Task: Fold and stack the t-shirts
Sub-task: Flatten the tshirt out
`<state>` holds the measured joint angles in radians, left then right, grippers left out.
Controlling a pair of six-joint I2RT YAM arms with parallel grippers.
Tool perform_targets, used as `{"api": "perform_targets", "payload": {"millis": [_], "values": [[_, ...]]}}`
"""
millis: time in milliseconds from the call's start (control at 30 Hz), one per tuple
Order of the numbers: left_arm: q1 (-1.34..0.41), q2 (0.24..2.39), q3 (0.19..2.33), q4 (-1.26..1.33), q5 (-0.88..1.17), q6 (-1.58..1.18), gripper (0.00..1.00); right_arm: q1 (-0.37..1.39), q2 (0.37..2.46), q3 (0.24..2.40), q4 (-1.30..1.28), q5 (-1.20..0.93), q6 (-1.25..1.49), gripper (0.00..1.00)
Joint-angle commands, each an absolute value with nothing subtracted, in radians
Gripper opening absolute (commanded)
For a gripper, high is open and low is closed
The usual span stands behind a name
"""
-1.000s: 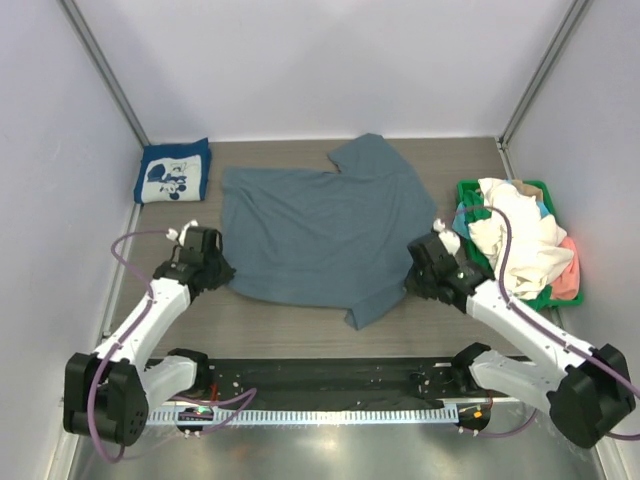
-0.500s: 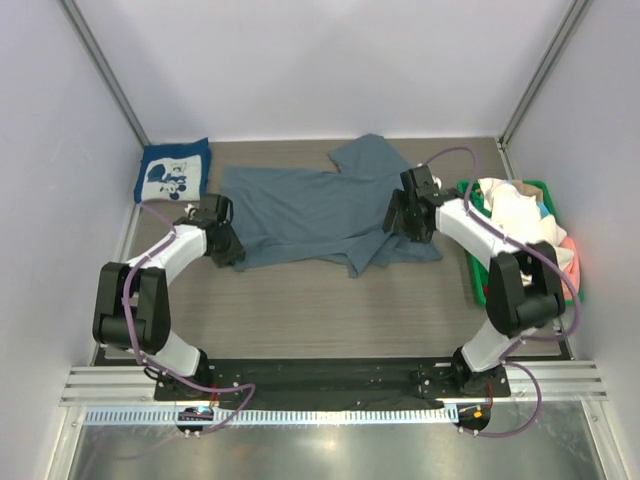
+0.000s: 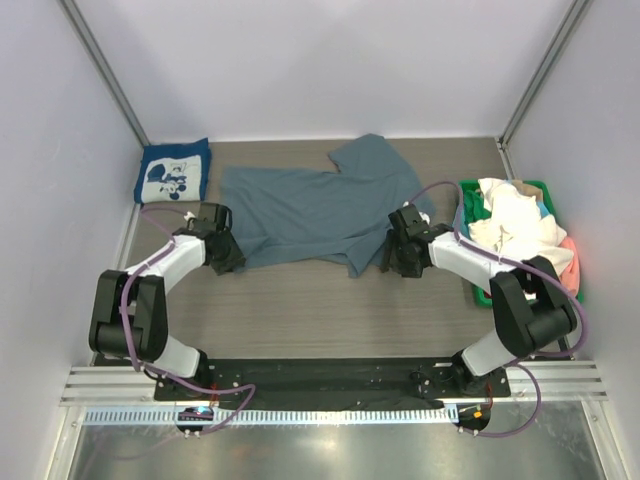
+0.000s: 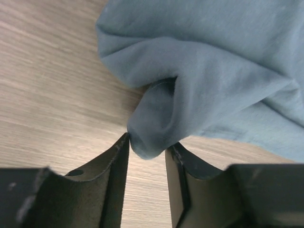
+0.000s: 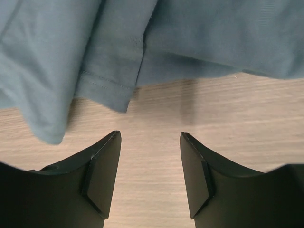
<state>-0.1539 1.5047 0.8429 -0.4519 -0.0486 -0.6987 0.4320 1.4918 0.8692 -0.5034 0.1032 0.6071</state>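
Note:
A slate-blue t-shirt [image 3: 310,215] lies on the table, a strip along its near edge folded back. My left gripper [image 3: 228,262] is at its near-left corner. In the left wrist view, that gripper [image 4: 147,142] has its jaws apart, and a small bulge of the blue cloth [image 4: 152,128] sits right at the tips. My right gripper [image 3: 393,255] is at the near-right edge. In its wrist view it [image 5: 149,135] stands open over bare wood, with the shirt's hem [image 5: 104,90] just beyond the tips. A folded navy t-shirt with a white cartoon print [image 3: 172,172] lies at the back left.
A green basket [image 3: 468,190] at the right holds a heap of white, cream, pink and teal t-shirts [image 3: 515,225]. Grey walls stand on three sides. Purple cables loop off both arms. A black base rail [image 3: 320,375] runs along the near edge.
Both arms swung the shirt's near edge toward the back, folding a near strip of it over. Both grippers have let go, and the right one has drawn back a little toward me.

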Motion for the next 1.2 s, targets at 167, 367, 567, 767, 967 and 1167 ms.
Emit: {"api": "perform_targets", "payload": {"millis": [167,367,567,767,967,1167], "values": [[-0.15,1.407,0.801,-0.425,-0.083,-0.692,0.42,0.433,1.608,0.942,-0.38,0.106,0.586,0.57],[-0.149,1.405,0.792,-0.426,-0.092,-0.684,0.42,0.433,1.657,0.942,-0.341,0.097,0.595,0.54],[-0.149,1.42,0.784,-0.416,-0.089,-0.686,0.41,0.433,1.683,0.956,-0.331,0.086,0.601,0.43],[-0.15,1.42,0.779,-0.408,-0.086,-0.687,0.39,0.433,1.651,0.934,-0.337,0.074,0.609,0.12],[-0.15,1.393,0.772,-0.419,-0.081,-0.692,0.34,0.433,1.543,0.89,-0.391,0.066,0.611,0.01],[-0.149,1.347,0.772,-0.451,-0.071,-0.698,0.27,0.431,1.381,0.861,-0.485,0.054,0.6,0.01]]}}
